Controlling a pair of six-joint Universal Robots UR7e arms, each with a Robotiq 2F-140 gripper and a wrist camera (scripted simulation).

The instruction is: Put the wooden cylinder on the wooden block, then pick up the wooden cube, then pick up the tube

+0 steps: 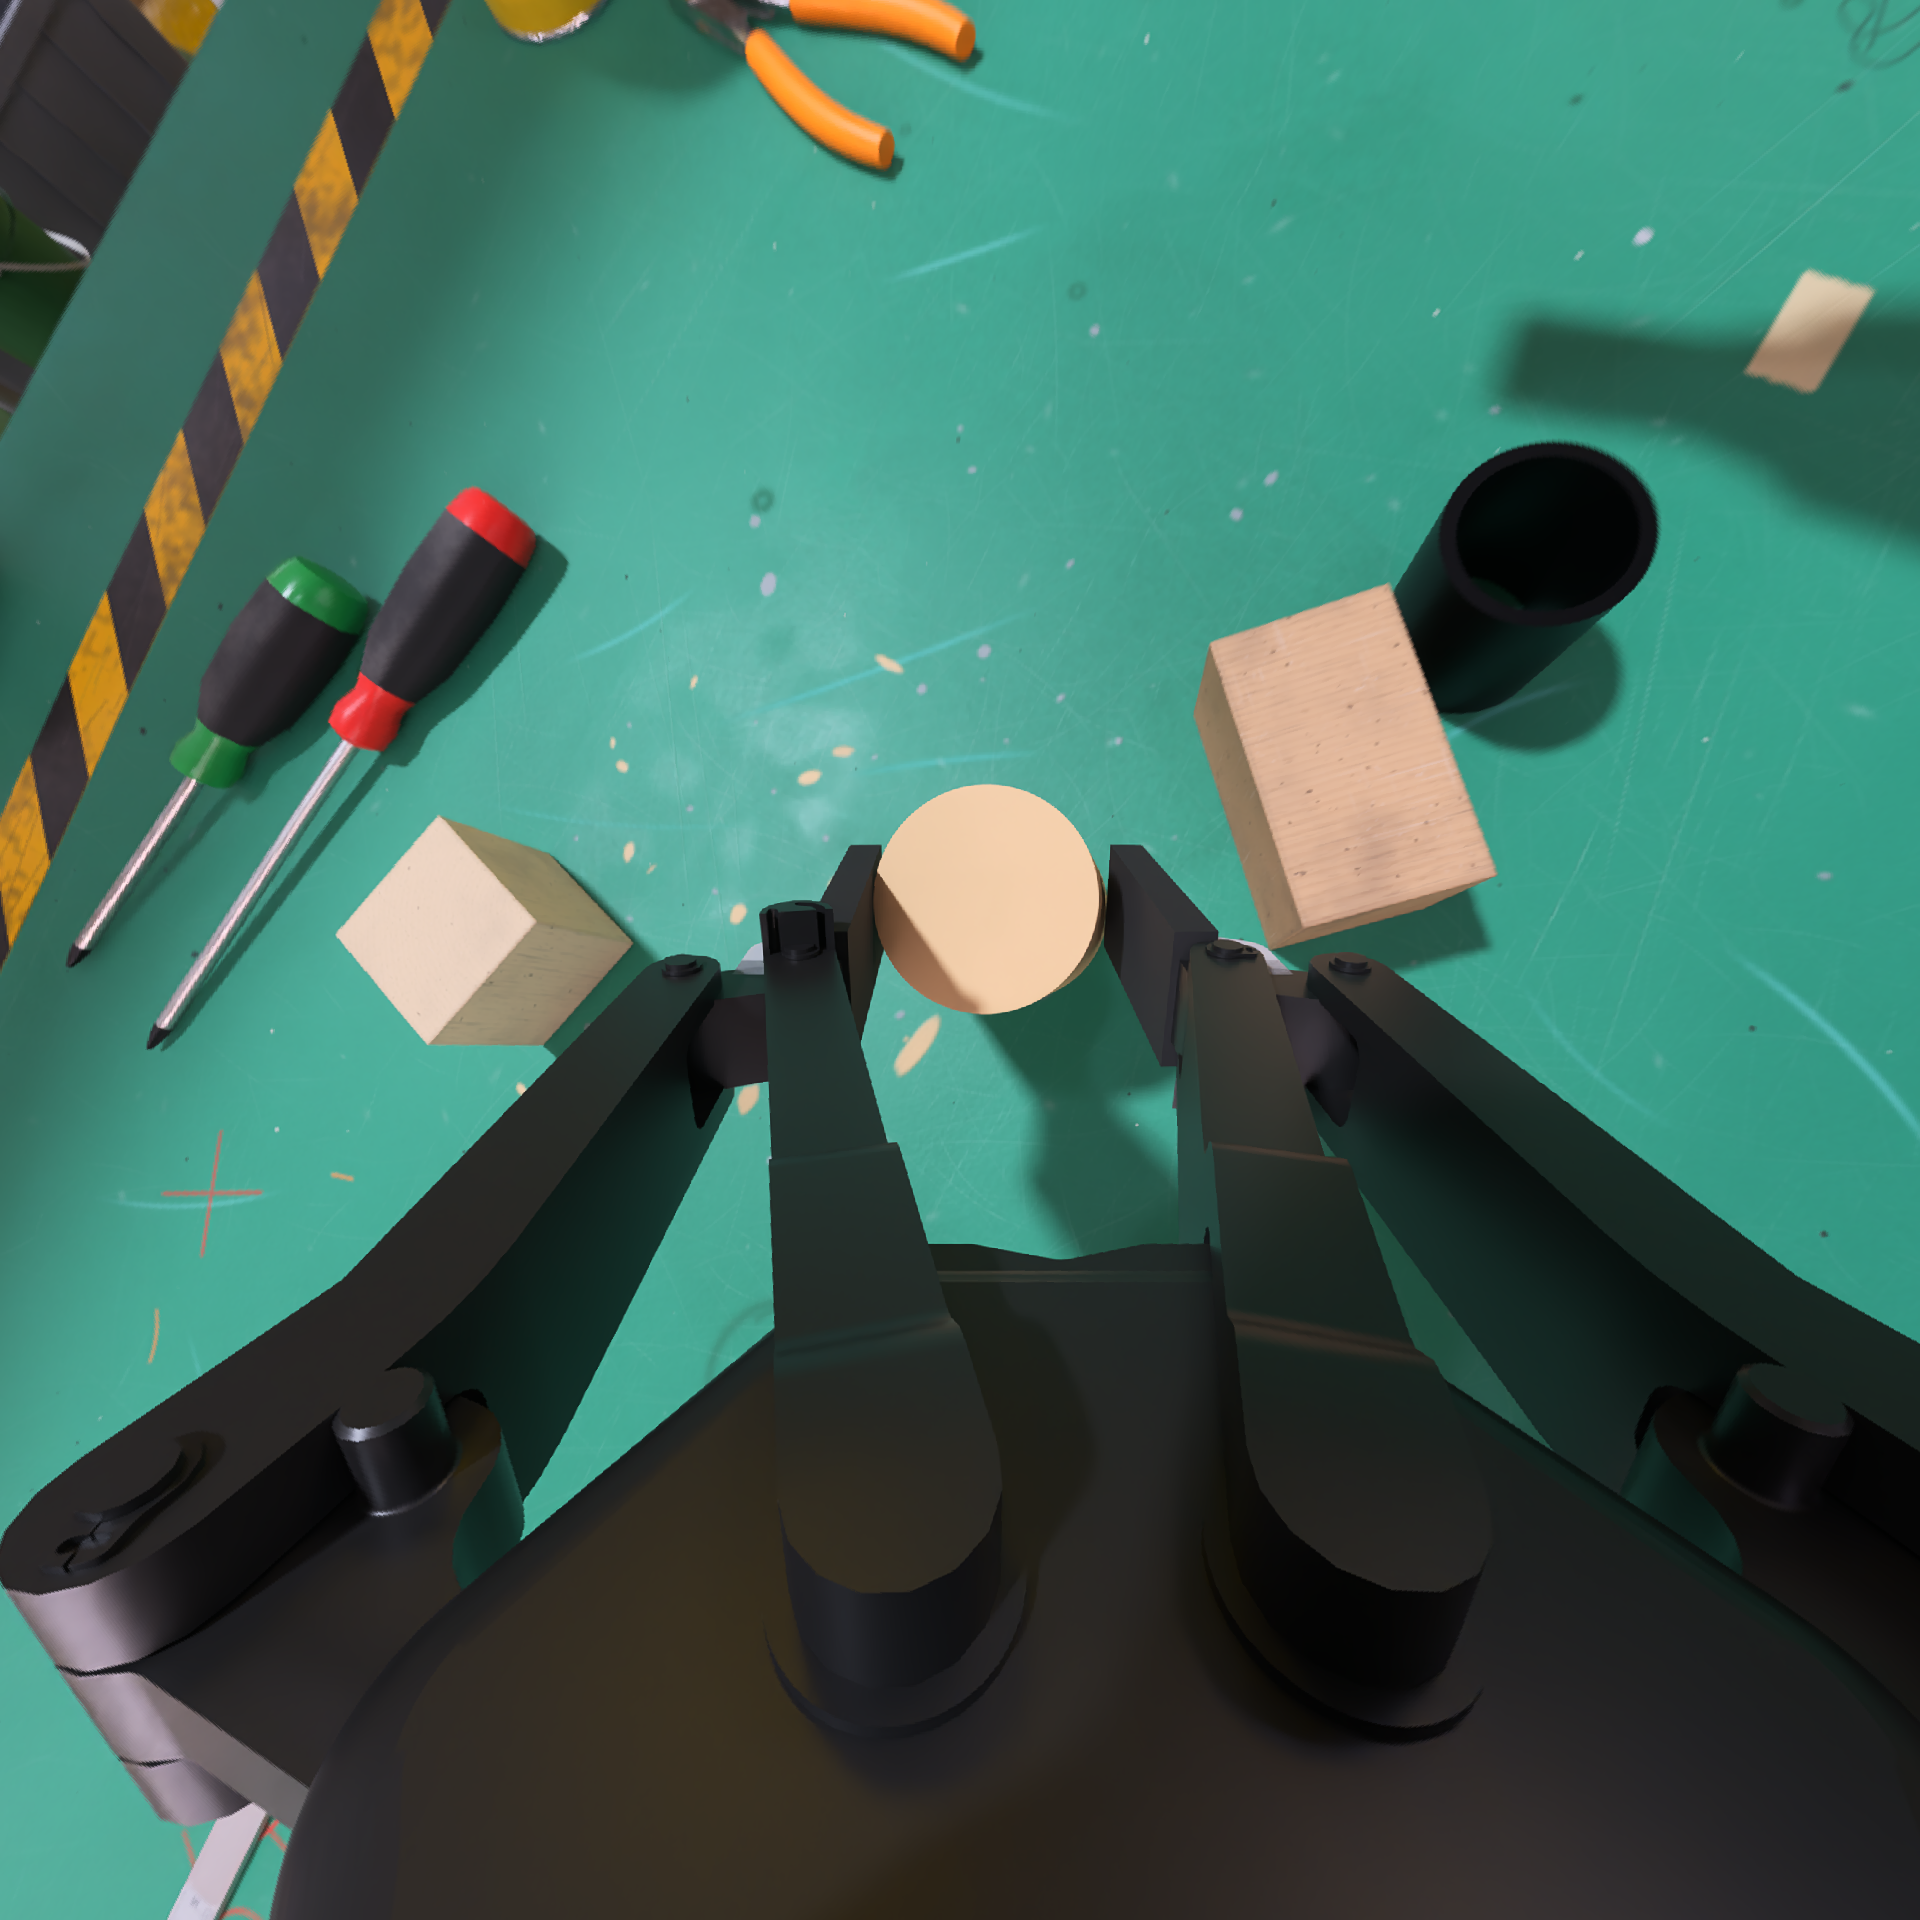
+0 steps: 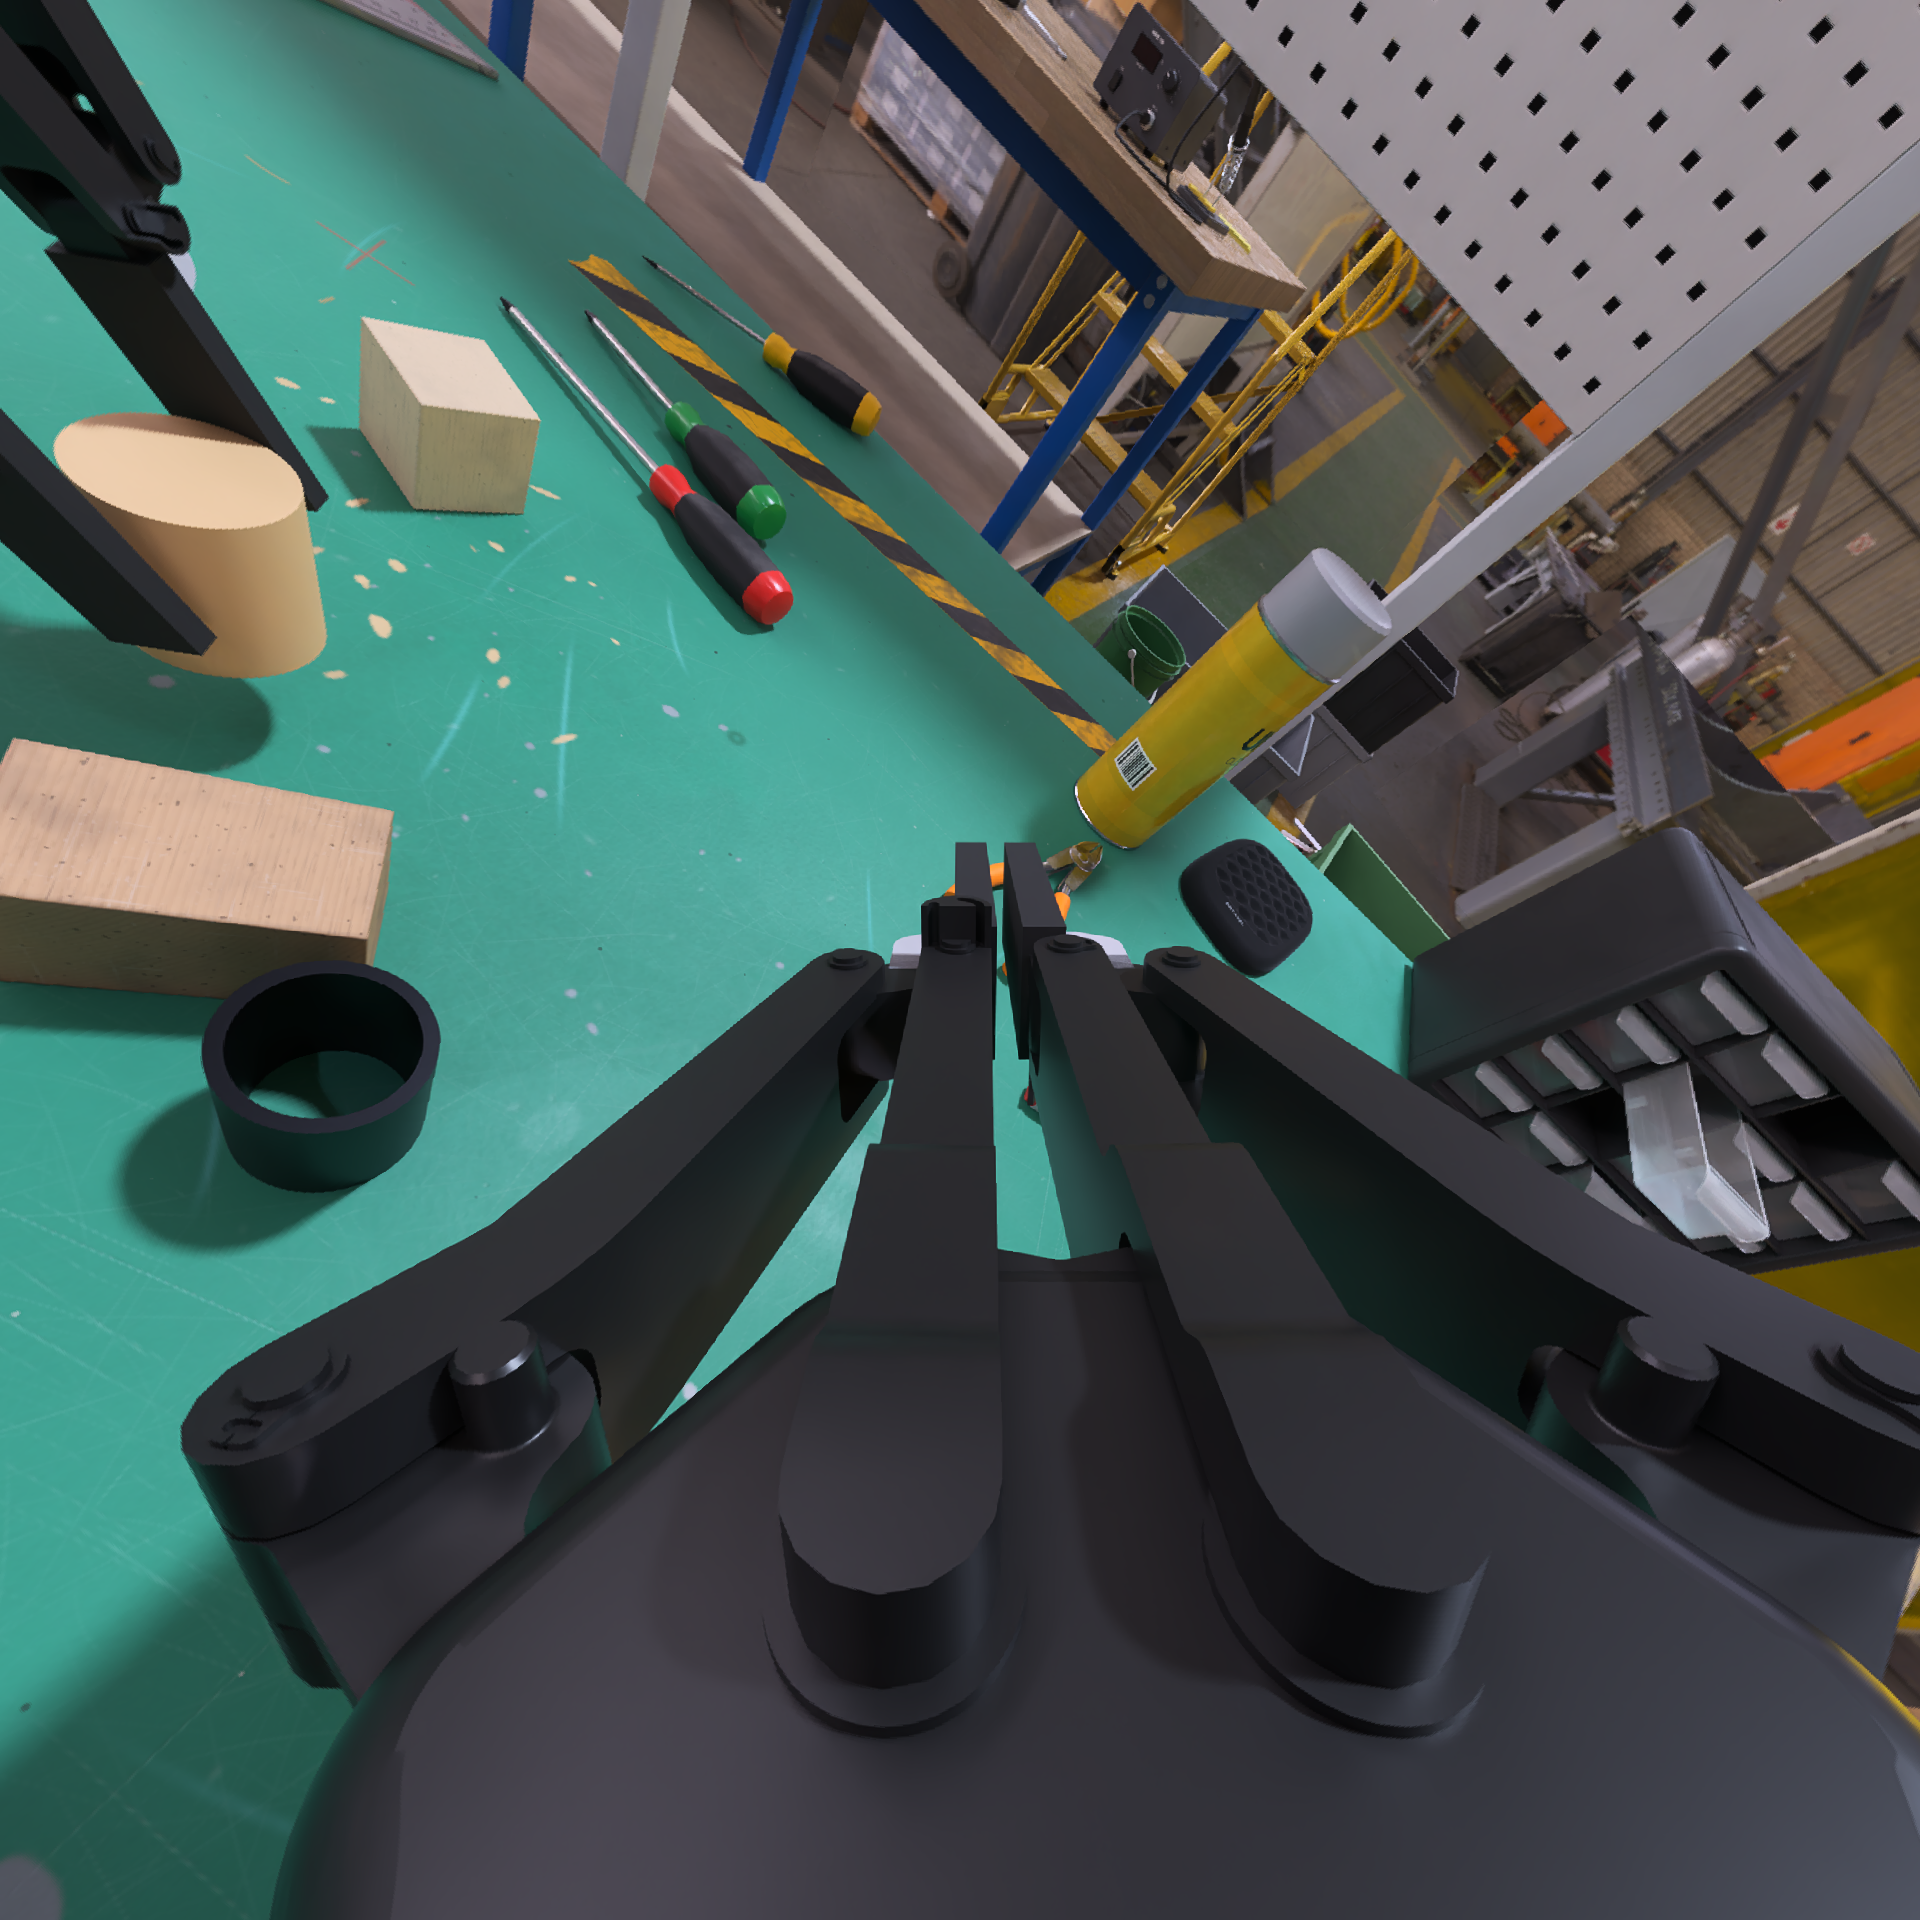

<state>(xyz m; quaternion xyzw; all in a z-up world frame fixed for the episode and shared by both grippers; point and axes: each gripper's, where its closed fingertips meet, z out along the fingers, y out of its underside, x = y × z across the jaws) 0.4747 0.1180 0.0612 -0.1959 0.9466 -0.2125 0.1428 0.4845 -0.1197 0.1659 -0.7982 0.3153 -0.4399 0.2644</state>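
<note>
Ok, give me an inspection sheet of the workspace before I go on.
Surface: green mat, scratched and paint-flecked, with a striped tape band.
Job's things: wooden cylinder upright between the left gripper's fingers; wooden block, wooden cube and tube lie apart on the mat.
Clutter: three screwdrivers, orange pliers, yellow spray can, small dark speaker, drawer organiser.
Grippers: left shut on the cylinder; right gripper shut, empty.
Cables: nothing seen on the mat.
Surroundings: pegboard, workbench, workshop floor.
</note>
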